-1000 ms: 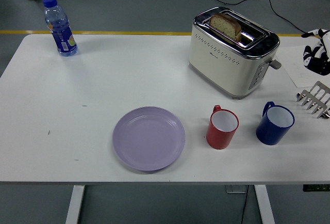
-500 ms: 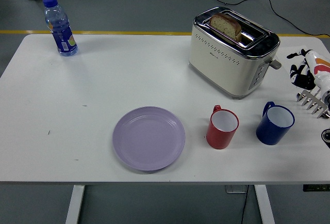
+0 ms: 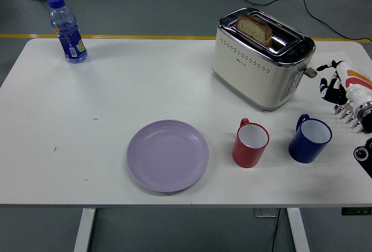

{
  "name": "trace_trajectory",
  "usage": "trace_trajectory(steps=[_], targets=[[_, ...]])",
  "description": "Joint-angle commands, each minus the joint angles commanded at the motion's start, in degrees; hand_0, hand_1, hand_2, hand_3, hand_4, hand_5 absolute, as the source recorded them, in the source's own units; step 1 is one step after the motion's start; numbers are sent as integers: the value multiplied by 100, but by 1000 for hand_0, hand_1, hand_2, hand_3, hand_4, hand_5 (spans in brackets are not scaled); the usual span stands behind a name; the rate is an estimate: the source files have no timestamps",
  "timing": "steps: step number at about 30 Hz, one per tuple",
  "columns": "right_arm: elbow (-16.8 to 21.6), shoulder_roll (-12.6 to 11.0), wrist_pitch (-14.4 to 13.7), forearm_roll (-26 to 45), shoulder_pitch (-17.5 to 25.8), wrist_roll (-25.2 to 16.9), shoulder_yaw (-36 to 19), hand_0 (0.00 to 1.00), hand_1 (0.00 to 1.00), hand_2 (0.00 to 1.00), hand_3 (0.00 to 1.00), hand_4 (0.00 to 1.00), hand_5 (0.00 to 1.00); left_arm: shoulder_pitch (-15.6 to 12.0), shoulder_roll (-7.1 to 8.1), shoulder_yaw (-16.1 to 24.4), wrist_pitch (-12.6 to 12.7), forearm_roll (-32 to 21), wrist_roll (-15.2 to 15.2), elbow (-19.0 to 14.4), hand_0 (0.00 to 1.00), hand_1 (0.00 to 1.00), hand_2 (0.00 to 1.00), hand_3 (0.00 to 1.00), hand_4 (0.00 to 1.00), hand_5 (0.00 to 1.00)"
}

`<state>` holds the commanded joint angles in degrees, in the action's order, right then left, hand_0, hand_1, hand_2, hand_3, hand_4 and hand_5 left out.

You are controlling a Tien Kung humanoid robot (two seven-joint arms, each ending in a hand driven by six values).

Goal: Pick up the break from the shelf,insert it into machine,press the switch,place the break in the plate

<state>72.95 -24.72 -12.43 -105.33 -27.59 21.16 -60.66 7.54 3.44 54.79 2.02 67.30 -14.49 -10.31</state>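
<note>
The right hand (image 3: 332, 85) enters at the right edge of the frame; its arm is cut off there, and the fingers are curled. The metal rack (image 3: 350, 115) at the right edge is largely covered by the arm, with only a few prongs visible. The bread slice (image 3: 254, 27) sits in the toaster (image 3: 260, 60) slot at upper right; its lower part is hidden inside. The toaster's brand marking is too small to read.
</note>
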Motion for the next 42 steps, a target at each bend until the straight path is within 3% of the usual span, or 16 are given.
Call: trace_trajectory(steps=[28, 42], targets=[[-374, 265, -7, -47, -93, -13, 105, 176, 36, 173, 666, 429, 2, 17, -8, 7, -1, 23, -2, 0, 676, 697, 683, 557, 280, 866], [-673, 508, -15, -99, -161, -14, 159, 174, 36, 171, 658, 429, 2, 15, -9, 7, -9, 35, -5, 0, 676, 698, 683, 556, 279, 867]])
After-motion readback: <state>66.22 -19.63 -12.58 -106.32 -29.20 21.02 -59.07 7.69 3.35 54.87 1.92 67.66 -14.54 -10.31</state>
